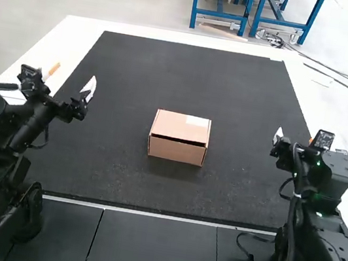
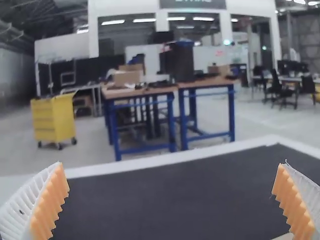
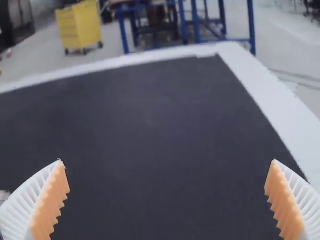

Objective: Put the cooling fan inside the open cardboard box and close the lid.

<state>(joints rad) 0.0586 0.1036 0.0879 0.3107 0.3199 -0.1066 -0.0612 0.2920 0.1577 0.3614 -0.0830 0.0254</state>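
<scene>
A brown cardboard box (image 1: 179, 136) sits in the middle of the black mat (image 1: 188, 80), its top flat and lid down, with a white label near its far right corner. My left gripper (image 1: 71, 79) hovers off the mat's left edge, well left of the box. It is open with nothing between its white ribbed fingers (image 2: 47, 204). At the mat's right edge, well right of the box, my right gripper (image 1: 295, 140) is raised, also open and empty, its orange pads (image 3: 49, 207) wide apart over bare mat.
The black mat lies on a white table (image 1: 56, 39) that borders it left, right and far. A dark strip (image 1: 155, 247) runs along the near edge between the two arm bases.
</scene>
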